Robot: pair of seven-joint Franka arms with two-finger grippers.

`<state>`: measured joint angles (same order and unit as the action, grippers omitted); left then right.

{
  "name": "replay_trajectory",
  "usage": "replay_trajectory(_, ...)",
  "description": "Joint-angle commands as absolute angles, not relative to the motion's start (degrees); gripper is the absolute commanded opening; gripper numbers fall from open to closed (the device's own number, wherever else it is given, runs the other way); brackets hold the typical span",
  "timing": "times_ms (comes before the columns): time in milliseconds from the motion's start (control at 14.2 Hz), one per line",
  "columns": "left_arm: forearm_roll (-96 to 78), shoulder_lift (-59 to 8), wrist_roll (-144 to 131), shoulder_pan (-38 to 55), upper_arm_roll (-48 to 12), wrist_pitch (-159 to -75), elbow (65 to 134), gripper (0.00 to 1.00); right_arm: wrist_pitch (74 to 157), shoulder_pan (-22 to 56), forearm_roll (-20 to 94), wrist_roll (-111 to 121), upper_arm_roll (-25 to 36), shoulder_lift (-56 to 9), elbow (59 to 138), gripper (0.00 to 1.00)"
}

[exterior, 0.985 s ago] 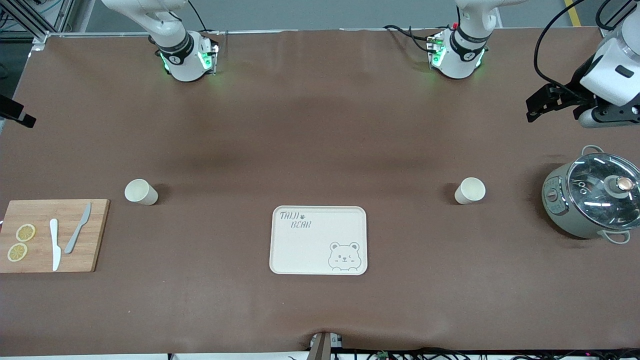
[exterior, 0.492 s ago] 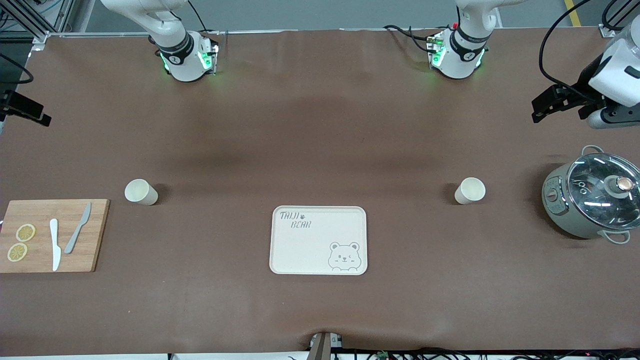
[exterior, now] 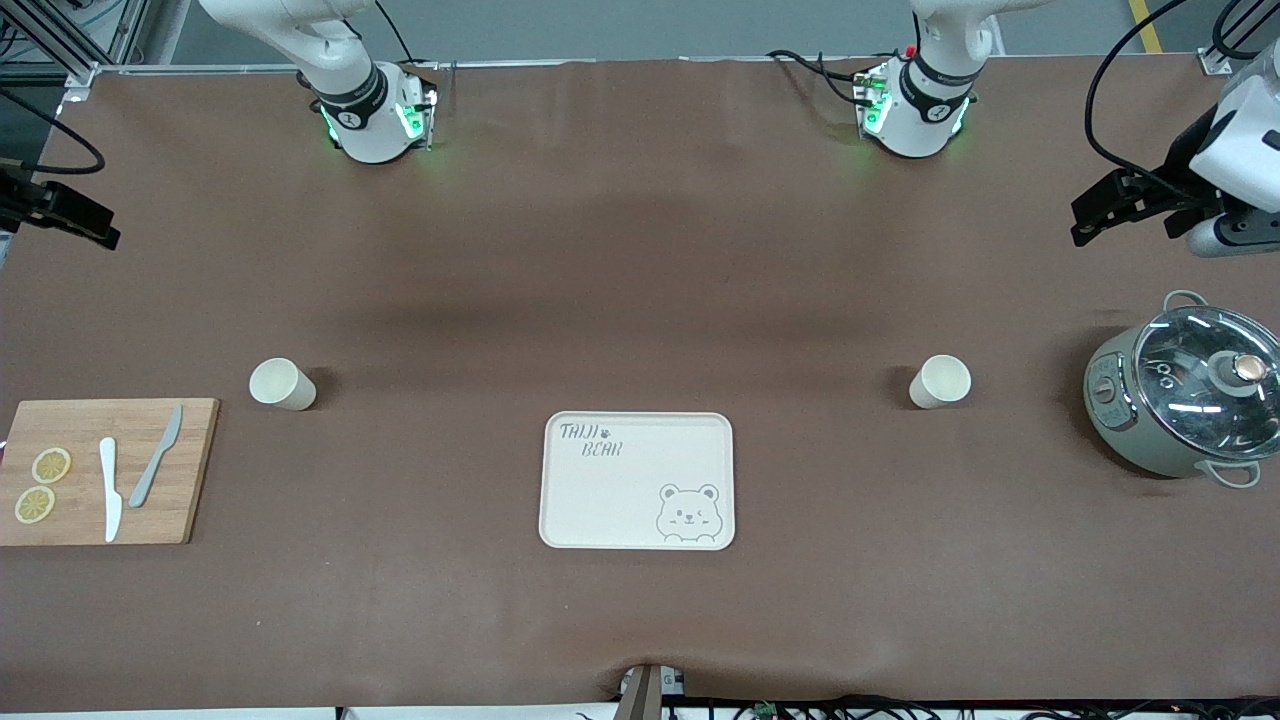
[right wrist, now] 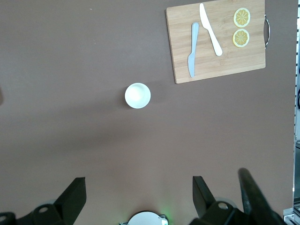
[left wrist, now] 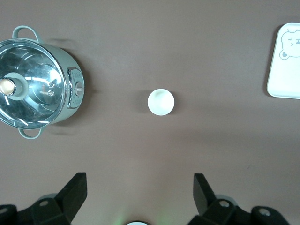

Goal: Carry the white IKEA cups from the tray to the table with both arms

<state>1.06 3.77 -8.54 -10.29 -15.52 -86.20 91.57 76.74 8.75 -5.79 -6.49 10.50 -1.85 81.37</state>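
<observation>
Two white cups stand upright on the brown table, one on each side of the bear-printed tray [exterior: 637,480]. One cup [exterior: 282,384] is toward the right arm's end and shows in the right wrist view [right wrist: 138,95]. The other cup [exterior: 940,381] is toward the left arm's end and shows in the left wrist view [left wrist: 161,101]. My left gripper [exterior: 1088,222] hangs high over bare table at its end, open and empty [left wrist: 139,187]. My right gripper [exterior: 95,230] hangs high over bare table at its end, open and empty [right wrist: 138,190].
A grey pot with a glass lid [exterior: 1185,400] stands beside the cup at the left arm's end. A wooden cutting board [exterior: 105,470] with two knives and two lemon slices lies near the other cup. The arm bases [exterior: 375,115] [exterior: 915,110] stand along the table's back edge.
My right gripper has come in from the table's end over the table. My left gripper has drifted a little toward its end of the table. The cups and tray have not moved.
</observation>
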Motion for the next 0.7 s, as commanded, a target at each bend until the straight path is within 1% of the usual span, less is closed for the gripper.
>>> replay_trajectory(0, 1.0, 4.0, -7.7, -10.5, -15.8, -84.5, 90.5, 1.0, 75.8, 8.5, -7.0, -7.1, 10.7, -1.3, 80.9, 1.0)
replay_trajectory(281, 1.1, 3.6, -7.8, -10.4, -17.0, -84.5, 90.1, 1.0, 75.8, 8.3, -6.7, -7.5, 10.9, -1.4, 80.6, 1.0)
replay_trajectory(633, 1.0, 3.7, -8.2, -10.5, -16.9, -84.3, 90.1, 1.0, 75.9, 7.6, -6.4, -7.6, 10.6, -1.4, 80.2, 1.0)
